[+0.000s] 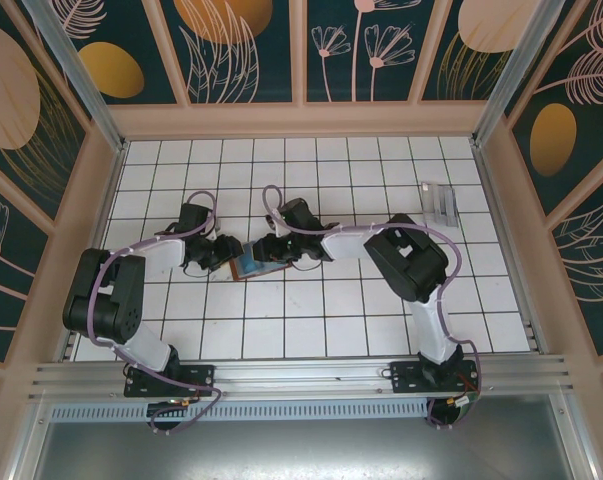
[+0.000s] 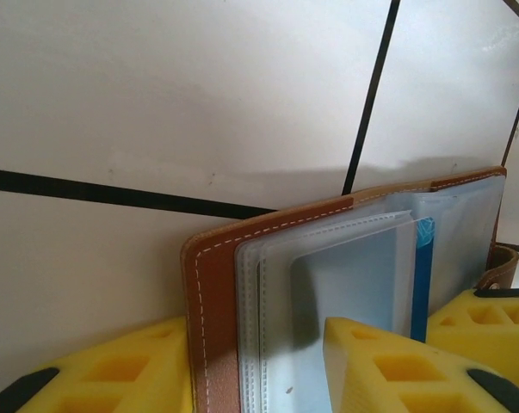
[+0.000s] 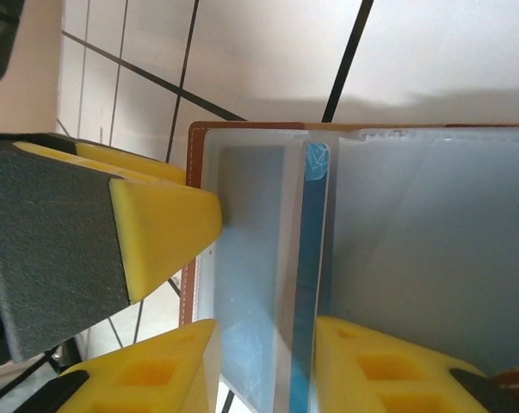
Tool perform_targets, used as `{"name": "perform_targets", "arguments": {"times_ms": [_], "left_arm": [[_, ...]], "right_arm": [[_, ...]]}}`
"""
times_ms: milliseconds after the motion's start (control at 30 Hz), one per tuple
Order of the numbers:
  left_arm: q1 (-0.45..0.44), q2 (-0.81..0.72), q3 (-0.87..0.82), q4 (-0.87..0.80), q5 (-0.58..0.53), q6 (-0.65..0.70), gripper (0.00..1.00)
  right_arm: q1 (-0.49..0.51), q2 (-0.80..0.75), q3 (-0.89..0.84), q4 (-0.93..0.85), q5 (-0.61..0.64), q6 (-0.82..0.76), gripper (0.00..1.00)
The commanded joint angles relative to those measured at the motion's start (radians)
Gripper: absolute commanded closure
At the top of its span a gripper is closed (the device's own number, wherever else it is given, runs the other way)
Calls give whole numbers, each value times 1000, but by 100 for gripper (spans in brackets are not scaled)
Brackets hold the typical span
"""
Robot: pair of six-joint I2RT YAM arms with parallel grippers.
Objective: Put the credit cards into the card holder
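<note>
The brown card holder lies open on the tiles between both arms. My left gripper is part open at the card holder's left edge, one yellow finger on a clear sleeve, the other beside the cover. My right gripper stands open over the card holder, its jaws either side of a sleeve. A blue card shows edge-on in that sleeve. Pale silver-grey credit cards lie at the back right, away from both grippers.
White tiled floor with wooden walls around it. The left gripper's grey-backed finger presses on the holder's left edge. The holder's closing tab sticks out by the right gripper's finger.
</note>
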Motion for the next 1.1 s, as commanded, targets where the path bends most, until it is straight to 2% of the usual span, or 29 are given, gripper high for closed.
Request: {"name": "perform_targets", "arguments": {"times_ms": [0, 167, 367, 500, 733, 1067], "left_arm": [[-7, -20, -11, -31, 39, -5, 58], [-6, -11, -9, -24, 40, -29, 60], [-7, 1, -27, 20, 83, -68, 60], [-6, -9, -34, 36, 88, -88, 61], [-7, -4, -53, 73, 127, -114, 61], [2, -8, -37, 69, 171, -95, 58]], "right_arm": [[18, -49, -20, -41, 63, -45, 68], [25, -47, -14, -69, 94, -62, 69], [69, -10, 29, -21, 21, -85, 70], [98, 11, 85, -57, 34, -106, 70], [99, -18, 77, -78, 51, -121, 69], [97, -129, 14, -172, 206, -169, 66]]}}
